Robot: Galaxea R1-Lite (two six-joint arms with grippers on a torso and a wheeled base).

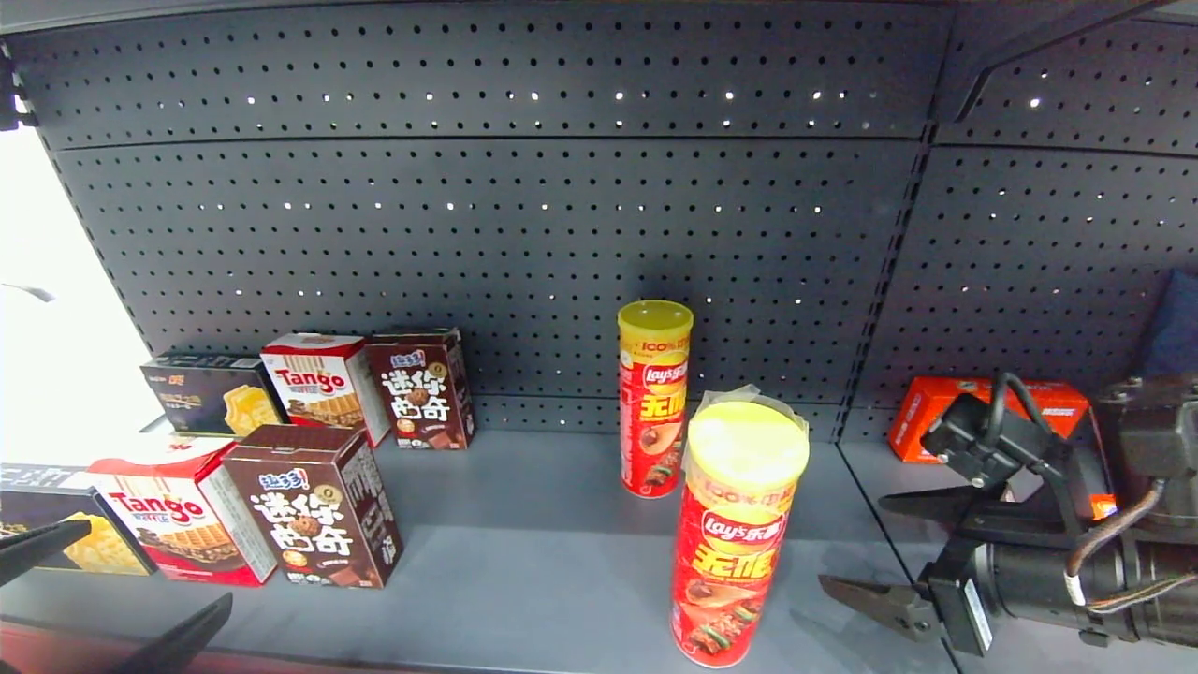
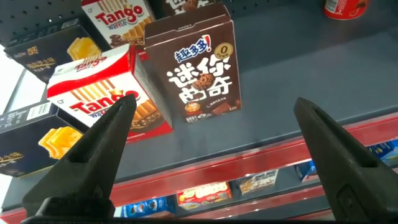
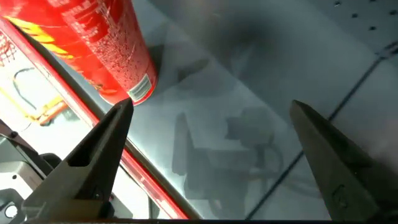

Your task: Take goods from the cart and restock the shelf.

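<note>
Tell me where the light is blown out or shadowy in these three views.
Head view: the gap left of the pegboard is blown out white, light pricks through its holes, and the rear chip can casts a faint shadow on it. Left wrist view: even light, the brown cookie box sharp. Right wrist view: murky shadows mottle the shelf board.

This is a shop. A dark shelf (image 1: 543, 562) with a holey back wall (image 1: 487, 234) holds snack boxes (image 1: 318, 505) at the lower left and chip cans (image 1: 739, 534) in the middle.
</note>
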